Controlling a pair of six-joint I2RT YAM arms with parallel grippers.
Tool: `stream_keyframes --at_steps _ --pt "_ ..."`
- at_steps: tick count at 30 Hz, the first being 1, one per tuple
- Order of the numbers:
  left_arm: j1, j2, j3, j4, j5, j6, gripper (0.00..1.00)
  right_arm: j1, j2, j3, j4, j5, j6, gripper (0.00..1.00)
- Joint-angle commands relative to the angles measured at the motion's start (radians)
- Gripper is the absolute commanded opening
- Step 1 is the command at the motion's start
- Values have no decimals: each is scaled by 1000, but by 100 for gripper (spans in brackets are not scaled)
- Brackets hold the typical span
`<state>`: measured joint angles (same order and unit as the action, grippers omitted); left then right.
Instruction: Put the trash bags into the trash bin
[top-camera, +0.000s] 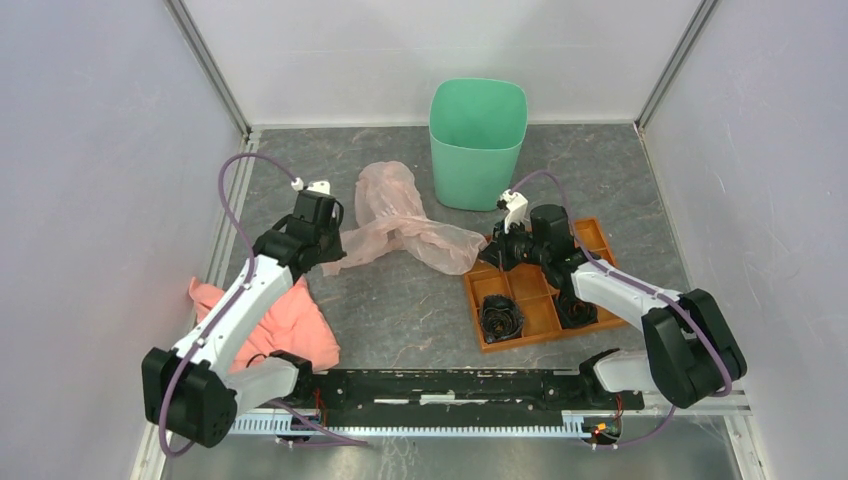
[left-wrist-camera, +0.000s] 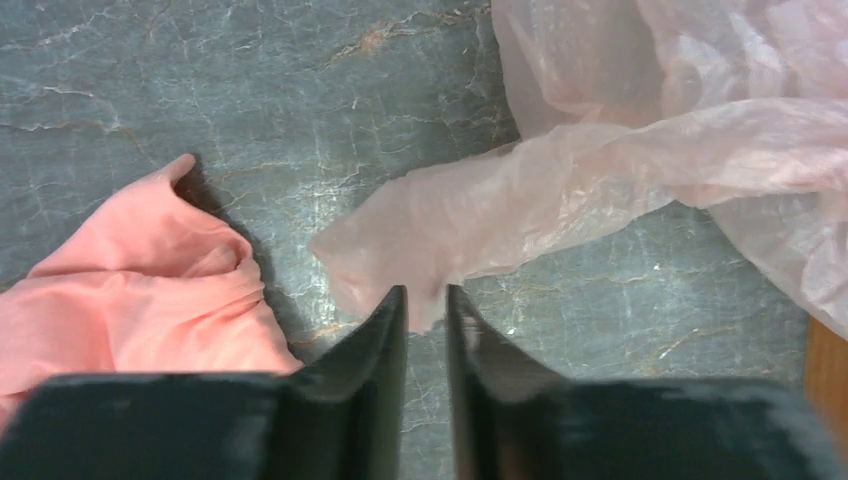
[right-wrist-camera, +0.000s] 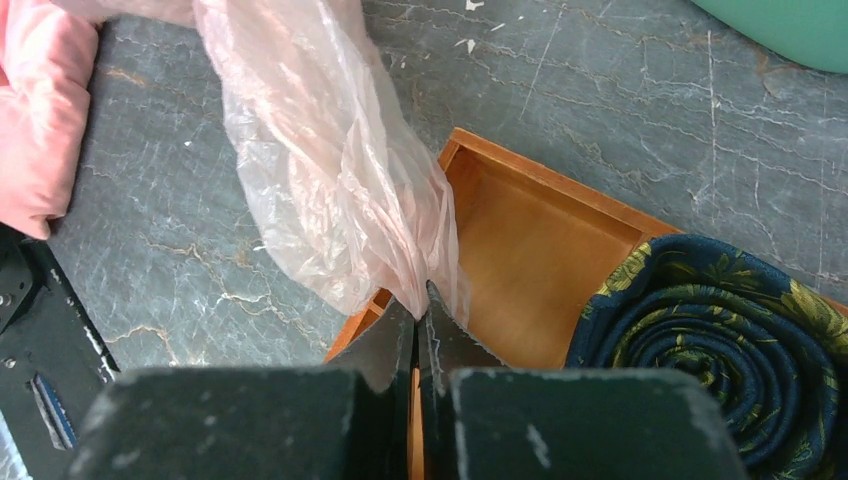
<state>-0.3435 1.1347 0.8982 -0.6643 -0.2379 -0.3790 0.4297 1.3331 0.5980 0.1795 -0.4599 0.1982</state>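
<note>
We look down on a grey marbled table (top-camera: 400, 320) with two robot arms fixed at its near edge. A thin, see-through pink plastic bag (top-camera: 395, 215) lies crumpled just beyond the table's centre and is not in the bin. The mint-green bin (top-camera: 478, 140) stands upright at 12 o'clock on the table. It is near the bag, at about the bag's 1 o'clock, with a strip of bare table between them.

The bag stretches sideways between the two arms. At its 8 o'clock end, the left gripper (left-wrist-camera: 425, 300) has its fingers nearly together with a narrow slit between them. A corner of the bag dips into that slit, and we cannot tell whether it is pinched. At the bag's 4 o'clock end, the right gripper (right-wrist-camera: 422, 305) has its fingers clenched on a gathered fold of the film, held above the corner of an orange tray (top-camera: 540, 300).

The tray sits at 4 o'clock on the table, with rolls of dark fabric (top-camera: 500, 318) in two compartments. A salmon-pink cloth (top-camera: 295, 325) lies bunched at 8 o'clock, beside the left arm.
</note>
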Motion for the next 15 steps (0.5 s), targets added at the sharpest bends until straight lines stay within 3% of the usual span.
stream_keyframes --at_steps 1,3,7,15 --pt "2 -38 22 -22 -17 -58 43 -3 -37 48 5 -32 5 0" --pt "1 -20 32 -8 7 -53 60 -2 -33 52 9 -57 8 1" --pt "0 55 66 17 56 -9 78 -3 -30 66 0 -75 2 1" --pt "-21 87 30 -2 27 -6 91 -2 -39 77 -8 -77 -9 1"
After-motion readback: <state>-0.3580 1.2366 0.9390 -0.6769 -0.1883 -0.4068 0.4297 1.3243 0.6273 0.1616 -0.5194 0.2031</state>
